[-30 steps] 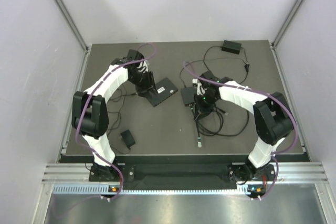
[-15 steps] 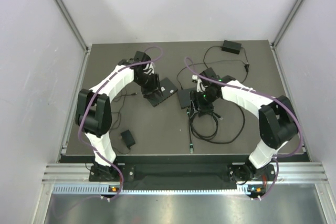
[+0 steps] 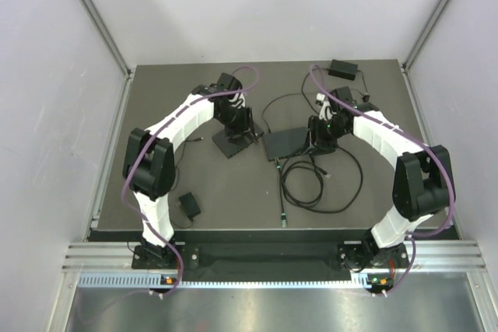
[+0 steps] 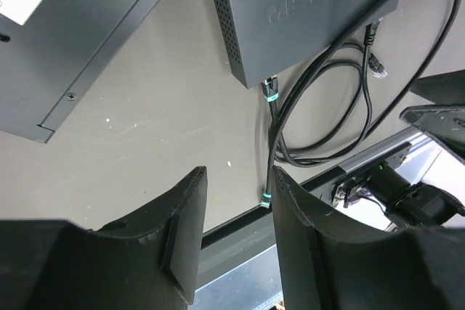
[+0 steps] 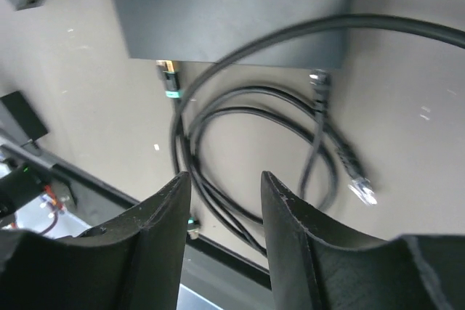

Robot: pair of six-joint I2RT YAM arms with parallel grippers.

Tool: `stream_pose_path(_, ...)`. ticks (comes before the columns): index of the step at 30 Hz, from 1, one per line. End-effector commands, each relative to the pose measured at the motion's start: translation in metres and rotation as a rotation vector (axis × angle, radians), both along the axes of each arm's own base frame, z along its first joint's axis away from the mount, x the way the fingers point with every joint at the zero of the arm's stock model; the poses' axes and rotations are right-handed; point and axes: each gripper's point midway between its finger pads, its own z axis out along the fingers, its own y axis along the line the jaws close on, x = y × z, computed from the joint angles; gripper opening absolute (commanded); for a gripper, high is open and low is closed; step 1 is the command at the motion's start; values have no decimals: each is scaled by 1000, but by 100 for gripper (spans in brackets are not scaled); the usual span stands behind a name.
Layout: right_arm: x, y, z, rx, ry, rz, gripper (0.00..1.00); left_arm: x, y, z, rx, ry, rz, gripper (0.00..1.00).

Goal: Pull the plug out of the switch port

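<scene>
Shows, from above, a flat rectangular network switch (image 3: 285, 144) of matte dark-grey metal lying mid-table between the two arms. Finds the plug (image 4: 270, 91), a small connector ringed by a teal band, seated in a port at one end of the switch's front face, on the side toward the arm bases. Traces its round, glossy black cable (image 4: 273, 136) in loose loops over the dull grey tabletop (image 3: 233, 192), ending at a second teal-banded connector (image 3: 283, 221) near the table's front edge. Notes embossed lettering on the switch lid and a strip of fine perforations along one side wall. Records the left gripper (image 4: 236, 179) with smooth black moulded fingers spread apart, pinching nothing, beside a second switch (image 3: 227, 148) bearing a white label. Records the right gripper (image 5: 223, 179) likewise parted and empty, by the first switch, apart from the plug. Adds a loose clear-plastic cable end (image 5: 361, 190) lying beside the loops.
</scene>
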Motion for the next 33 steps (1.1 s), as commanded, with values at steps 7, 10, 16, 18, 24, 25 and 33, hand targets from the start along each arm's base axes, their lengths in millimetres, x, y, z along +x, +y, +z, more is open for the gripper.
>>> stream_pose_path(7,22,44,-10,69,-47,68,39,-2,10,25,18,-81,128,45)
stream_pose_path(10,24,47,-20,68,-16,11,36,-13,17,34,16,-96,156,45)
stream_pose_path(16,20,61,-35,74,26,12,37,-20,27,30,65,-101,158,45)
stream_pose_path(18,18,68,-37,76,31,21,38,-18,25,31,59,-101,151,45)
stream_pose_path(24,17,79,-46,69,37,30,37,-16,23,32,59,-93,130,45)
stream_pose_path(25,15,80,-51,66,52,33,37,-18,22,32,51,-88,128,45)
stream_pose_path(33,10,78,-61,49,56,31,20,-22,19,33,12,-103,137,45)
